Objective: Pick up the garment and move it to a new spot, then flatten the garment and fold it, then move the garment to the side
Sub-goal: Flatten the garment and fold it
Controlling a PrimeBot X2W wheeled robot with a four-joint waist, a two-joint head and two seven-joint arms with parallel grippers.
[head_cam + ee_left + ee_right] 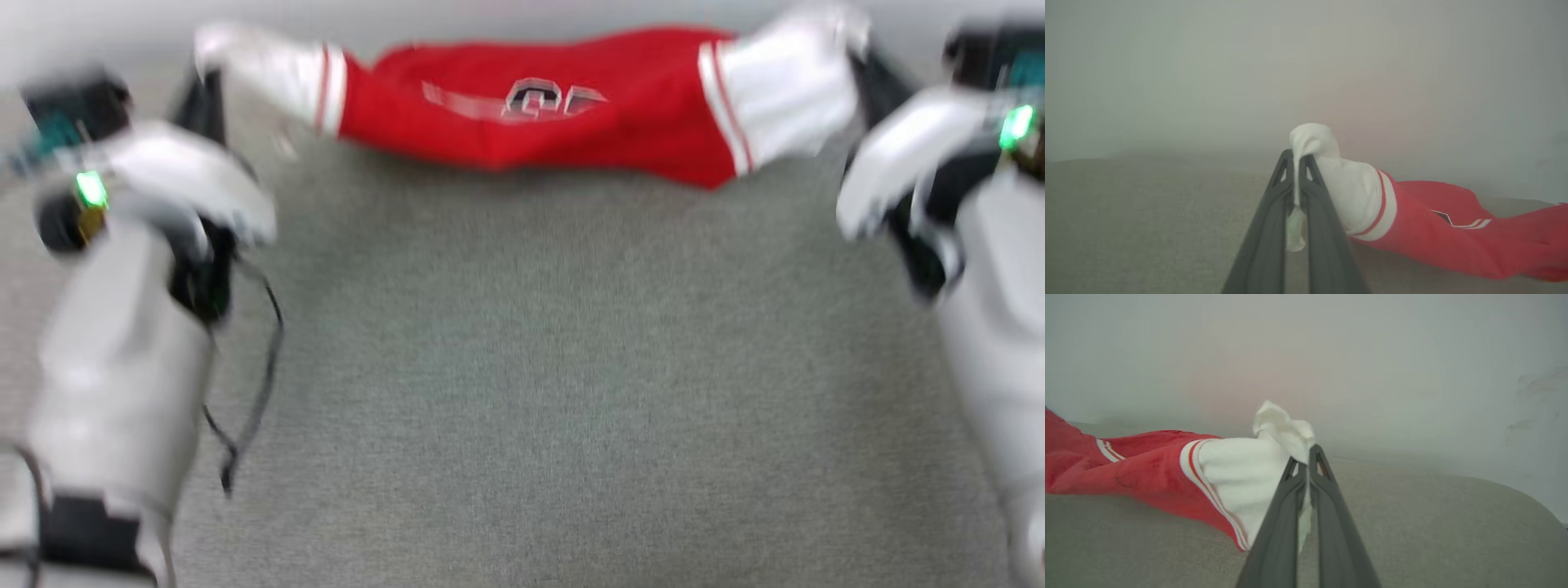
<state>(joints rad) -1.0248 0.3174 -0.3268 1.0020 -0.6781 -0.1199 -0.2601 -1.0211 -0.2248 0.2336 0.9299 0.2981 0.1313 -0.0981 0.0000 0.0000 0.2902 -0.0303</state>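
Note:
The garment [539, 114], a bright red jersey with white striped ends and outlined numbers, hangs stretched between my two grippers at the far side of the grey surface. My left gripper [211, 72] is shut on its white left end, seen up close in the left wrist view [1297, 157], with the garment [1433, 232] trailing off to the right. My right gripper [857, 57] is shut on the white right end; the right wrist view [1306, 455] shows the fabric pinched between the dark fingers, the garment [1147, 473] running left. The red middle sags down toward the surface.
A grey fabric-covered surface [539, 367] spreads in front of the garment. A pale wall [1372, 355] rises just behind its far edge. My pale forearms frame both sides, and a loose black cable [261, 384] hangs by the left one. The head view is blurred.

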